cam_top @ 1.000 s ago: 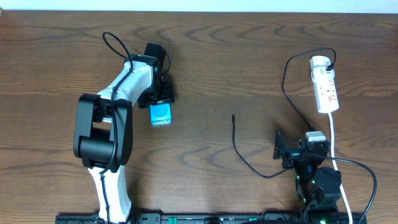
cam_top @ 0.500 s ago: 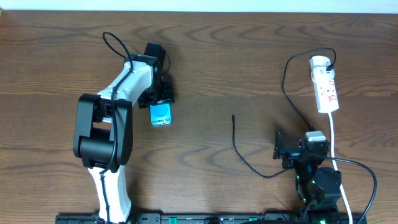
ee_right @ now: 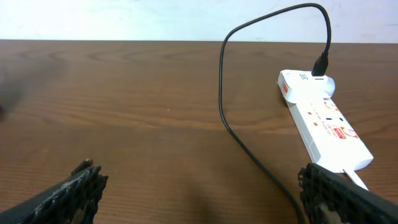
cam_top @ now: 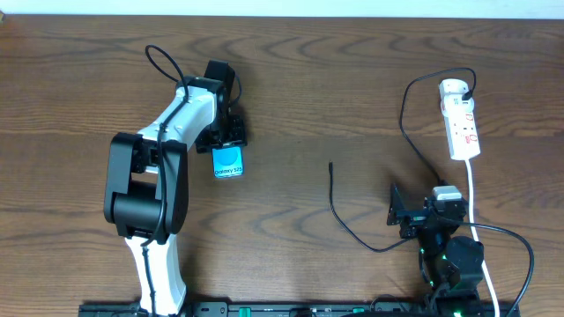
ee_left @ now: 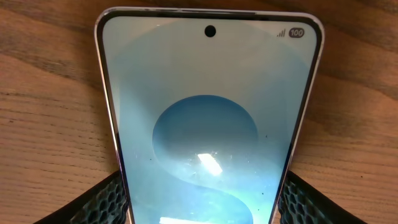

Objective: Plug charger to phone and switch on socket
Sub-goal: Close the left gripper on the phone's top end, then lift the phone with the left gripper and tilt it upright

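The phone (cam_top: pixel 228 163), its cyan screen facing up, sits left of centre with my left gripper (cam_top: pixel 226 141) shut on its sides. In the left wrist view the phone (ee_left: pixel 211 124) fills the frame, and the black fingers (ee_left: pixel 102 202) press against both of its long edges. The charger (cam_top: pixel 333 198) is a thin black cable whose free connector tip (cam_top: pixel 330 165) lies on the wood mid-table. It loops back past my right gripper (cam_top: pixel 429 204) to the white socket (cam_top: pixel 462 123). My right gripper (ee_right: pixel 202 193) is open and empty, with the charger cable (ee_right: pixel 224 112) and the socket (ee_right: pixel 323 121) ahead of it.
The socket's thick white cord (cam_top: pixel 473 198) runs down the right side toward the right arm's base. A black cable (cam_top: pixel 515 242) arcs beside that base. The table's far edge meets a white wall (ee_right: pixel 124 18).
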